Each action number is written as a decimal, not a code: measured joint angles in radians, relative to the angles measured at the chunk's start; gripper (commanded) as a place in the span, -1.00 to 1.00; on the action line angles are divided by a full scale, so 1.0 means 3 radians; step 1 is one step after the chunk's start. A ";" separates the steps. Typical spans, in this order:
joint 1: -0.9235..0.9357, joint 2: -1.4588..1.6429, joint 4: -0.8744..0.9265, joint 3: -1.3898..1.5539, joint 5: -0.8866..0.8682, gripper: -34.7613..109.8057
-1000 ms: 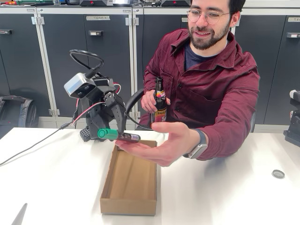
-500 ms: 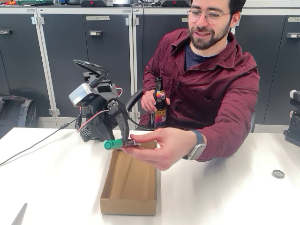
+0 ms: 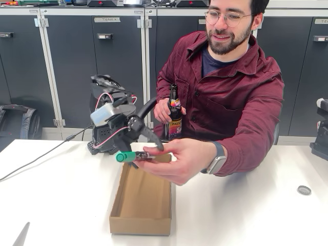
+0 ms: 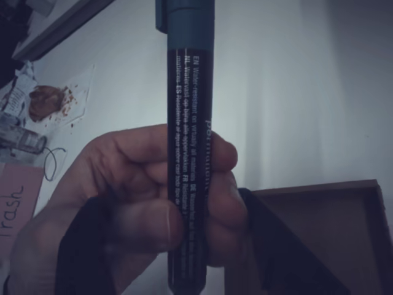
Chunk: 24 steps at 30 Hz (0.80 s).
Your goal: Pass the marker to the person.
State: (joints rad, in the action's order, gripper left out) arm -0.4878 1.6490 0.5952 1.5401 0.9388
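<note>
One person point(image 3: 230, 87) sits behind one white table point(image 3: 246, 215), at about one o'clock in the fixed view. One open cardboard box point(image 3: 142, 197) lies on the table at six o'clock. One dark arm stands at nine o'clock of the box's far end, ending in one gripper point(image 3: 145, 148). One dark glass bottle point(image 3: 174, 115) is held upright in the person's hand at twelve o'clock of the box. One marker point(image 3: 134, 156) with a green cap is in play, and one small round disc point(image 3: 304, 190) lies on the table at four o'clock.

The marker lies level above the box's far edge, cap pointing to nine o'clock. The person's outstretched hand point(image 3: 177, 160) pinches its barrel from the three o'clock side. In the wrist view the marker point(image 4: 190, 147) runs straight from twelve to six o'clock, the hand point(image 4: 141, 203) wrapped round its lower half, and the two dark fingers point(image 4: 83, 246) stand spread wide, one at seven and one at five o'clock, both clear of the barrel.

Half a second ago the jaws were closed on the marker beside the cap; now they have let go, and the wrist has tipped down and swung toward three o'clock. The marker has barely moved.
</note>
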 measured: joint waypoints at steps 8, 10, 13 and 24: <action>-0.0516 0.0803 0.0271 0.0414 -0.0015 0.10; -0.0573 0.0936 0.0271 0.0532 0.0010 0.07; -0.0527 0.1140 0.0302 0.0670 0.0112 0.05; -0.0205 0.1825 0.1877 0.0506 0.0404 0.06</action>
State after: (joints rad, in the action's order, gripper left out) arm -0.5492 2.1967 1.1582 1.6920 1.0600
